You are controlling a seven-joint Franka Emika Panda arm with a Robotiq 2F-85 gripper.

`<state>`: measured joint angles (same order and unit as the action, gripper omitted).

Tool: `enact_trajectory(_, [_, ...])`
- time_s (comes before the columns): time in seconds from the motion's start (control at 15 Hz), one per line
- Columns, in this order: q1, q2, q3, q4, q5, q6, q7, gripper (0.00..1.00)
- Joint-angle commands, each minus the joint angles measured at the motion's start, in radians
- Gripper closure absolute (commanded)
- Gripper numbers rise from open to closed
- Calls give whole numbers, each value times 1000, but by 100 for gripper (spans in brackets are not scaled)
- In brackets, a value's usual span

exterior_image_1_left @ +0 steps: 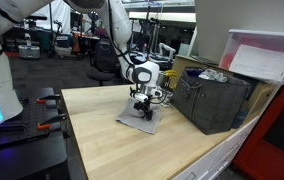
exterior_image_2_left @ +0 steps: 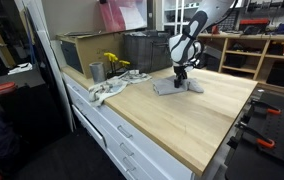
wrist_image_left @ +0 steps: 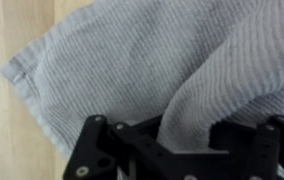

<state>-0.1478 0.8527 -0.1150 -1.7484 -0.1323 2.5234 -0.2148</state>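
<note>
Claw grips one grey cloth on one wooden table.

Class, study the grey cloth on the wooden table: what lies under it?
Bare wooden table shows all round the grey cloth, which rests on it. The gripper pinches a raised fold from above. Whatever lies beneath the cloth is covered and cannot be seen.

No text legible, no labels, brands, numbers — nothing readable
</note>
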Motion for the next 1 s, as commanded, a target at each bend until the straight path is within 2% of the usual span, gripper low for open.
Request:
enact_trajectory(0.0, [23,8,-24,-10,-99,36,-36,100])
enact_trajectory(0.73, [88,-46,-73,-45,-413,106,-125,100])
enact_trajectory(0.8, [90,-56,-76,-53,-420,112,-115,96])
enact_trajectory(0.87, [80,-76,-66,-65,-396,117,-90,73])
enact_trajectory(0.93, [75,-97,-63,-76,-378,130,-68,71])
